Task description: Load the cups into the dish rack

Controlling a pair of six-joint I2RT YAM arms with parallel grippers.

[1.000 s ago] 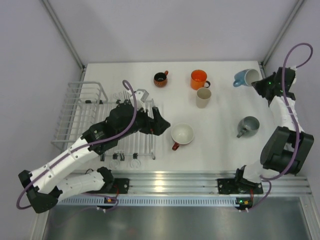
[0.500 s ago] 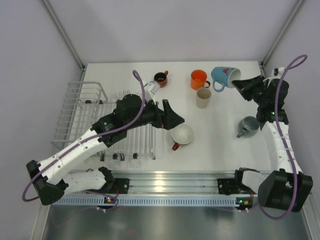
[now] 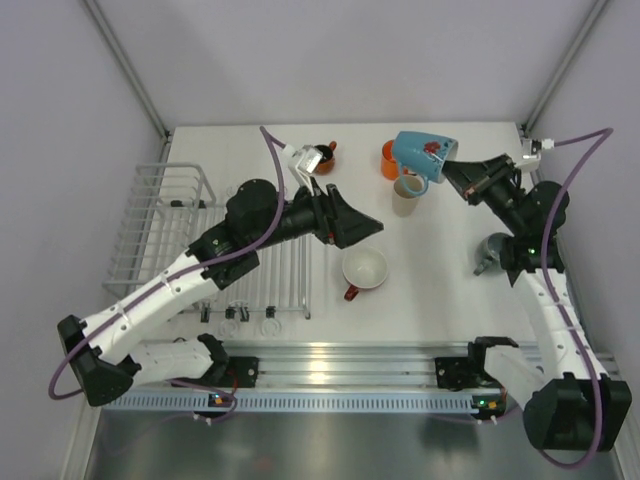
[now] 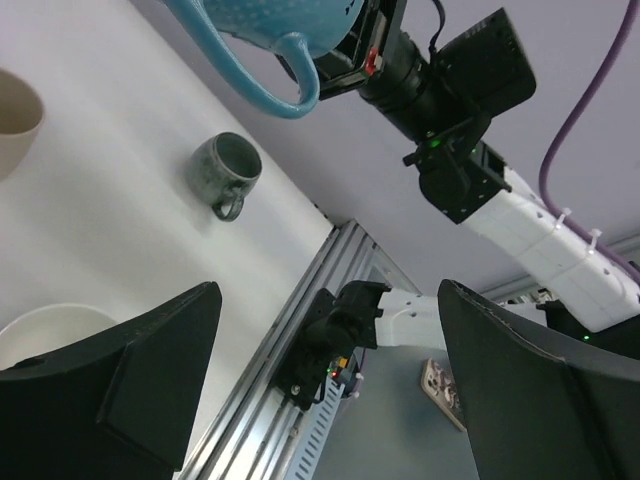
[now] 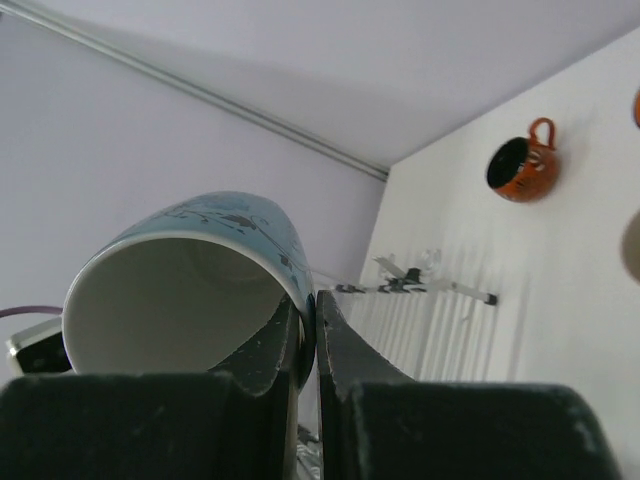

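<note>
My right gripper (image 3: pixel 449 173) is shut on the rim of a light blue mug (image 3: pixel 419 156), one finger inside and one outside. It holds the mug tilted in the air over the orange cup (image 3: pixel 386 160) and the cream cup (image 3: pixel 405 196). In the right wrist view the blue mug (image 5: pixel 190 275) fills the left, pinched in that gripper (image 5: pixel 308 335). My left gripper (image 3: pixel 367 232) is open and empty, just above the wide white cup with a red handle (image 3: pixel 365 269). A small dark red cup (image 3: pixel 322 158) stands at the back. The white wire dish rack (image 3: pixel 160 215) is at the left.
A grey mug (image 3: pixel 496 249) lies at the right, partly behind my right arm; it also shows in the left wrist view as the grey mug (image 4: pixel 228 170). The left arm stretches across the rack's low slatted part (image 3: pixel 275 285). A metal rail (image 3: pixel 340 360) runs along the near edge.
My right arm has swung left and lifted the blue mug from the back right corner to above the orange and cream cups. The left arm has reached right, off the rack toward the wide white cup.
</note>
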